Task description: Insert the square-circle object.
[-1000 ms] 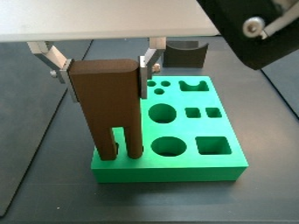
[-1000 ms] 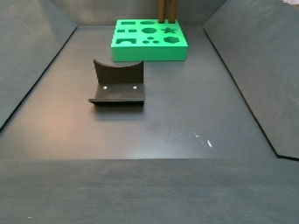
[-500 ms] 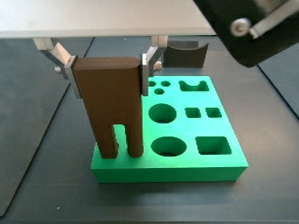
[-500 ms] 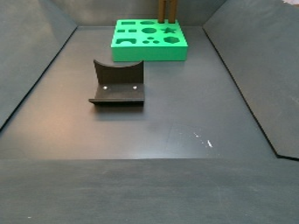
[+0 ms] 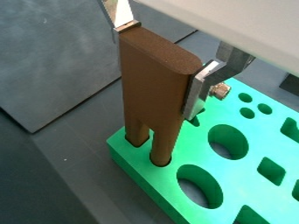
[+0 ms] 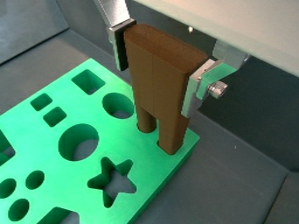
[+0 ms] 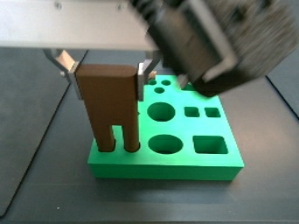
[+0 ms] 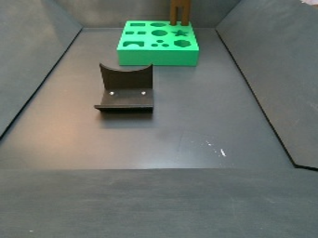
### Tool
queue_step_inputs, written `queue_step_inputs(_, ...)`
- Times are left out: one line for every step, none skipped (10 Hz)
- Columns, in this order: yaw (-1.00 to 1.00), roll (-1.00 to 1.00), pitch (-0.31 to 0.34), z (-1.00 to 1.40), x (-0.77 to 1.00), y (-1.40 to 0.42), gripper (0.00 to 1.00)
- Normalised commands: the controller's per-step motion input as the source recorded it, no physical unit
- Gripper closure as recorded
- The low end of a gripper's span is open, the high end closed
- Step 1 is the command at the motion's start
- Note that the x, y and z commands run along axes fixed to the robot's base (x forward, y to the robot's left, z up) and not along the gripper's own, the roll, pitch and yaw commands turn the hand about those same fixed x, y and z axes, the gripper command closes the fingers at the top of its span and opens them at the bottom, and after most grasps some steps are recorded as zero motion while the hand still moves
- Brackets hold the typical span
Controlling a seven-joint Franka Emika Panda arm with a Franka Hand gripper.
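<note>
Fixture: standing nearest on the dark bench, well apart from the action, unused

Green board: lying at the far end of the bench, its other cut-outs staying empty

Square-circle object: standing upright with both prongs in the holes at the board's corner; since half a second ago it is sitting slightly lower, so seating appears only just begun

Gripper: reaching down over that corner, jaws still clamping the block's upper sides, not yet letting go

Change: the arm is blurring across a side view, suggesting it is still pressing down
</note>
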Motion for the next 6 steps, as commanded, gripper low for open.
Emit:
queue_step_inputs(0.0,0.18,-0.051,-0.63,0.0,-0.01,1.0)
queue_step_inputs(0.0,0.12,-0.041,-0.55,0.0,0.0,1.0)
queue_step_inputs(0.0,0.02,-0.009,-0.41,0.01,0.01,1.0)
queue_step_inputs(0.0,0.0,-0.003,-0.31,0.01,0.0,1.0)
queue_step_inputs(0.0,-0.06,-0.07,-0.13,0.0,0.0,1.0)
queue_step_inputs(0.0,0.01,0.0,0.0,0.0,0.0,1.0)
